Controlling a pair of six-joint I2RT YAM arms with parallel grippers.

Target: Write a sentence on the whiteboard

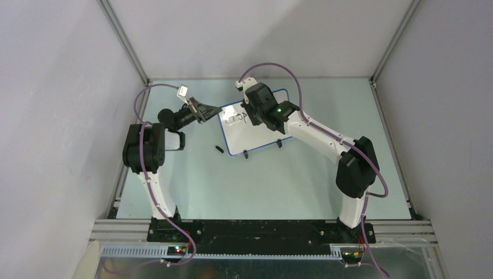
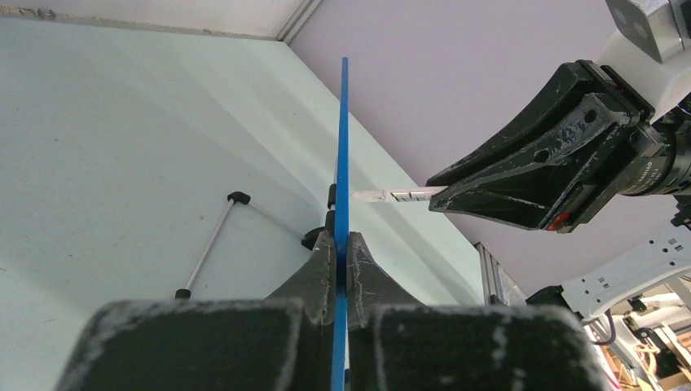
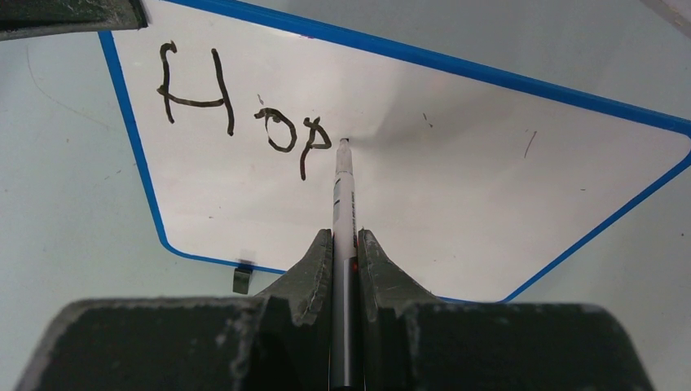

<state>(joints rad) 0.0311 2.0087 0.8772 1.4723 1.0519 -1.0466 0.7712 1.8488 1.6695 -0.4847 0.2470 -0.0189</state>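
Note:
The whiteboard [image 1: 256,135] with its blue frame lies at the table's far middle; it also shows in the right wrist view [image 3: 456,187] and edge-on in the left wrist view [image 2: 344,147]. The sentence [image 3: 244,110] reads only "Hop" in black strokes at the board's top left. My left gripper [image 2: 342,244] is shut on the board's blue left edge. My right gripper [image 3: 345,240] is shut on the marker pen [image 3: 343,195], whose tip touches the board just right of the "p". The pen also shows in the left wrist view [image 2: 399,195].
A small black pen cap [image 1: 219,149] lies on the table left of the board's near corner. A black clip foot [image 3: 241,278] sits at the board's near edge. Grey walls enclose the table on three sides.

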